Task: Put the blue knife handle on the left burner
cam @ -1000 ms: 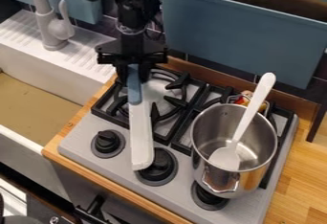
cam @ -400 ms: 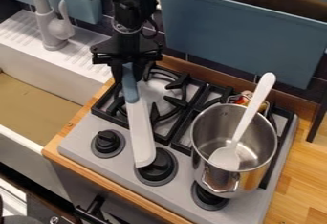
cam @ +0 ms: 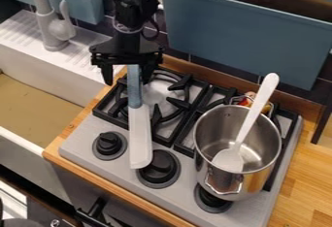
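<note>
sink: far L, next to the counter; tap up behind it; no part in this job
L knob: front of stove, clear of the blade, which runs down just to its R
gripper: hanging over back L of the stove, right above the handle end; a sec ago it had the knife pinched, now it's let go; reads as the release, so the placing is prob. done bar backing off
fingers: spread wide; sink-side one stands well off the handle, other one v. near it, can't tell if touching; nothing pinched btwn them
knife: blue handle over the L burner, pale blade out twd the front, tip just by the mid knob; blade's swung a bit since the pinch
next: lift straight up, I'd say; R finger could snag the handle & drag it if the arm goes sideways
pot: R side of stove, spoon leaning in it; well apart from the knife, shouldn't get in the way
</note>
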